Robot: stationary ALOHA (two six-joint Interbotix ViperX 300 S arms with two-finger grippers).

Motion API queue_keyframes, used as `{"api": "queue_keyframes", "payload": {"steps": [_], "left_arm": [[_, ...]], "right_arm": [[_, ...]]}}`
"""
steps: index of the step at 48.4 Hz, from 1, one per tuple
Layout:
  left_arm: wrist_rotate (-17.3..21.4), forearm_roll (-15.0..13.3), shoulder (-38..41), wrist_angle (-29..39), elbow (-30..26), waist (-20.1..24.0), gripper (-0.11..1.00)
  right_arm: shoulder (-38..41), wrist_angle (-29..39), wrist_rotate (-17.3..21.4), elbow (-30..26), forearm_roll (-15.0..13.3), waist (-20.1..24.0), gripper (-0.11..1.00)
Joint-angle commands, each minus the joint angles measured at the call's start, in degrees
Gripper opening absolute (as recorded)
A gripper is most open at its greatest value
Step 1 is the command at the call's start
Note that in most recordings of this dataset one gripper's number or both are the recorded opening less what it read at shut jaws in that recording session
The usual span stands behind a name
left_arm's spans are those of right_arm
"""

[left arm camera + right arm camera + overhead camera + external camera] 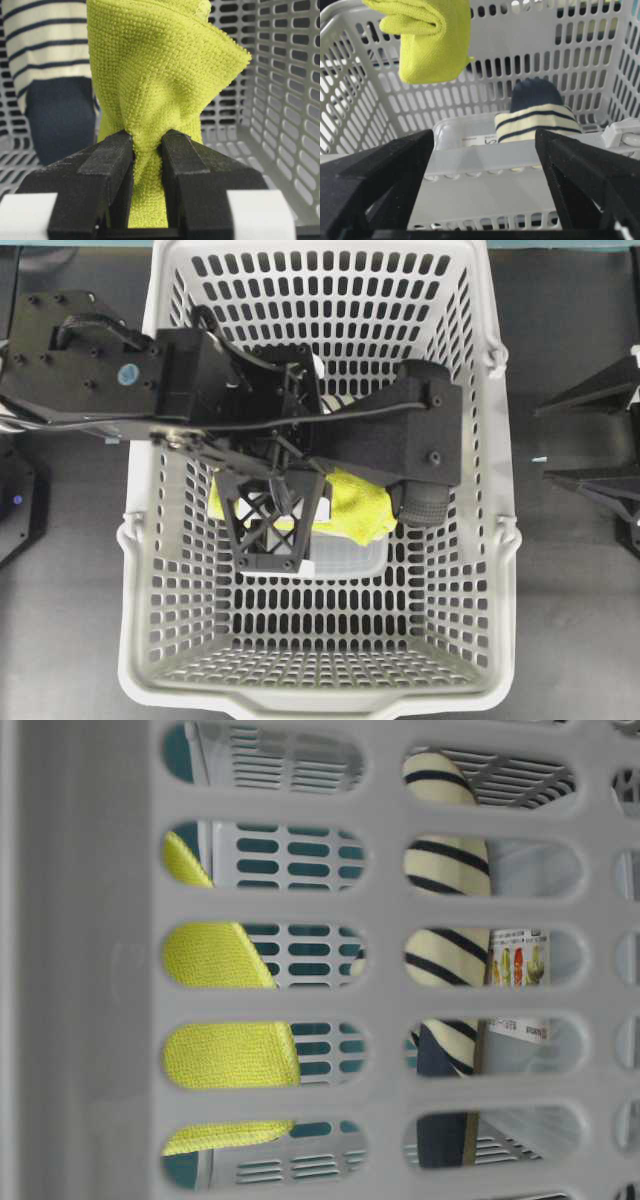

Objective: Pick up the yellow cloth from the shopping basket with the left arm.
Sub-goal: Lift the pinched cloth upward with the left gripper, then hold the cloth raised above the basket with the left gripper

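My left gripper [147, 142] is shut on the yellow cloth [160, 65], pinching a bunched fold between both black fingers. In the overhead view the left arm reaches from the left into the light-grey shopping basket [500, 490], with the left gripper [300, 505] over the cloth [360, 508]. In the right wrist view the cloth [427, 40] hangs above the basket floor. It also shows through the basket wall in the table-level view [225, 1055]. My right gripper [485, 145] is open and empty outside the basket, at its rim [510, 160], at the right of the overhead view [565, 445].
A cream-and-navy striped slipper [45, 50] stands in the basket beside the cloth, also in the right wrist view [535, 117] and the table-level view [445, 880]. A clear plastic container [350, 558] lies on the basket floor. A dark grey ribbed part of my left gripper is by the cloth.
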Motion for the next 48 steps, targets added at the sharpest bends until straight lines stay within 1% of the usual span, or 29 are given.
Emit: {"api": "queue_keyframes", "payload": {"steps": [1, 48], "left_arm": [[-0.09, 0.26, -0.79, -0.18, -1.41, -0.26, 0.14], [-0.26, 0.26, 0.35, 0.35, -1.49, -0.26, 0.14]], "right_arm": [[0.26, -0.53, 0.09, -0.44, 0.18, 0.09, 0.78], [0.26, -2.20, 0.26, 0.79, 0.18, 0.44, 0.78]]}}
